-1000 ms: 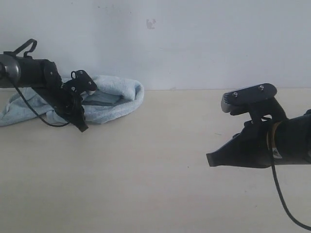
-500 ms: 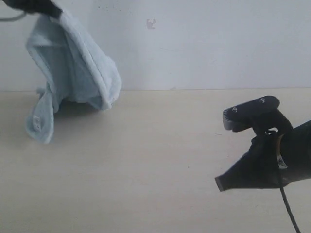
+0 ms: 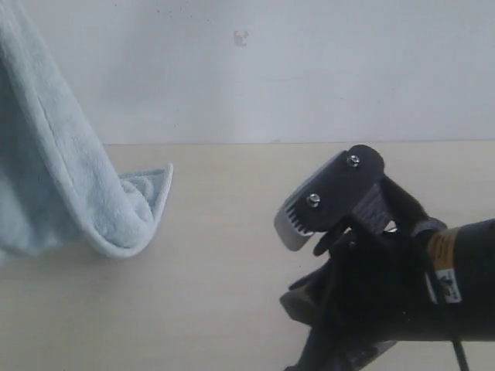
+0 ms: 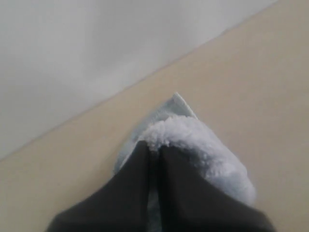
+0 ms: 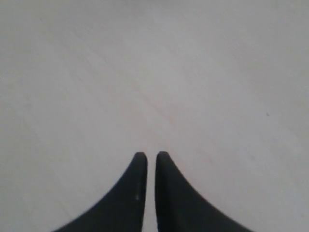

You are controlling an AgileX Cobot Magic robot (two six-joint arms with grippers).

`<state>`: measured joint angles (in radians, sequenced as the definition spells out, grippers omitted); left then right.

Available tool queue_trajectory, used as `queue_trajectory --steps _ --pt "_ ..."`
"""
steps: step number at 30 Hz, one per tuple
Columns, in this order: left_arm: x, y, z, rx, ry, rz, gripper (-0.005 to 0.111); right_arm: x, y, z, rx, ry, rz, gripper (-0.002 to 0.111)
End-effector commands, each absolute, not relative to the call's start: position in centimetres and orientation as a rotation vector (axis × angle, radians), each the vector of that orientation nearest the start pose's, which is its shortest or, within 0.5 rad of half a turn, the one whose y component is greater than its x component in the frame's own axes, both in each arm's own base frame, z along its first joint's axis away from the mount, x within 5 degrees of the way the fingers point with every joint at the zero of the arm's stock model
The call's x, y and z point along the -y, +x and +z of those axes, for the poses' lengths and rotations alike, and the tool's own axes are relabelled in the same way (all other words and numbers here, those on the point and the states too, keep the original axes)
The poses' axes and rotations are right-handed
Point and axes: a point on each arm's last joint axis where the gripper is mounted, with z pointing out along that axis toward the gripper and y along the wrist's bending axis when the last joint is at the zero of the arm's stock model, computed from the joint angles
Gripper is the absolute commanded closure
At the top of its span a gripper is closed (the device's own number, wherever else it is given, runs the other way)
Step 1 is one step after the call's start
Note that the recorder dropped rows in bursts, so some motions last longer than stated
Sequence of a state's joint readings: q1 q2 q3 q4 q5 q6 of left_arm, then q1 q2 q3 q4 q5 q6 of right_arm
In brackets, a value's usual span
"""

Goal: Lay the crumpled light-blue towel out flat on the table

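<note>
The pale light-blue towel (image 3: 54, 178) hangs from the top left of the exterior view, and its lower fold curls up just over the beige table (image 3: 232, 209). My left gripper (image 4: 153, 147) is shut on a bunch of the towel (image 4: 203, 145); it is out of the exterior view. The right arm (image 3: 387, 286) fills the lower right of that view, well apart from the towel. In its wrist view the right gripper (image 5: 150, 154) is shut with nothing between its fingers, over bare table (image 5: 154, 72).
A plain white wall (image 3: 309, 69) runs along the table's far edge. The right arm's wrist camera housing (image 3: 329, 197) sticks up near the middle of the exterior view.
The towel was lifted off the table by the left gripper and now hangs higher and larger in view. The right arm has moved left and much nearer the camera.
</note>
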<state>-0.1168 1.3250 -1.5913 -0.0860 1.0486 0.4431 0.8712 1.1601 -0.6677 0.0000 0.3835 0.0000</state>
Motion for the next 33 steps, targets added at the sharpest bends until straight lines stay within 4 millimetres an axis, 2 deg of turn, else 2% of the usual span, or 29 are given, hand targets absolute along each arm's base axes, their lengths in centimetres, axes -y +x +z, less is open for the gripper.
queue_trajectory --steps 1,3,4,6,8,10,12,14,16,19,21,24,30,33 --pt "4.1 27.1 41.1 -2.284 0.616 0.036 0.103 -20.2 14.1 24.9 -2.01 -1.113 0.489 0.08" --pt "3.6 27.4 38.7 -2.352 0.649 0.103 0.103 -21.6 13.8 23.9 -1.941 -1.216 0.473 0.07" --pt "3.1 27.6 37.5 -2.389 0.683 0.185 0.103 -22.2 13.8 23.2 -1.951 -1.242 0.468 0.069" --pt "1.7 27.9 35.8 -2.454 0.652 0.386 0.103 -23.1 14.1 21.8 -2.041 -1.241 0.467 0.072" --pt "0.2 28.4 34.3 -2.497 0.48 0.559 0.103 -23.9 14.6 20.9 -2.15 -1.184 0.479 0.077" --pt "-0.3 28.3 33.2 -2.53 0.37 0.619 0.103 -25.1 15.5 20.6 -2.179 -1.154 0.487 0.083" --pt "-0.1 27.9 32.0 -2.6 0.34 0.56 0.103 -26.4 16.8 21.4 -2.152 -1.138 0.486 0.085" --pt "0.5 27.3 30.8 -2.687 0.348 0.458 0.103 -27.3 19.3 23.0 -2.136 -1.062 0.487 0.085" --pt "1.1 26.6 29.6 -2.762 0.396 0.362 0.103 -27.2 23.6 24.7 -2.16 -0.885 0.486 0.085" --pt "1.5 25.7 28.1 -2.843 0.445 0.284 0.103 -26.3 30.5 25.5 -2.265 -0.627 0.485 0.085" --pt "1.6 25.4 27.3 -2.873 0.444 0.262 0.103 -26.1 34.0 25.9 -2.326 -0.631 0.477 0.085" --pt "1.6 25.1 26.2 -2.88 0.429 0.255 0.103 -28.0 37.0 25.2 -2.367 -0.726 0.566 0.085" --pt "1.8 25.0 25.3 -2.869 0.411 0.214 0.103 -32.1 42.7 23.1 -2.269 -0.649 0.661 0.085" --pt "1.9 25.1 25.3 -2.858 0.401 0.193 0.103 -33.2 44.3 20.9 -2.274 -0.652 0.669 0.073"
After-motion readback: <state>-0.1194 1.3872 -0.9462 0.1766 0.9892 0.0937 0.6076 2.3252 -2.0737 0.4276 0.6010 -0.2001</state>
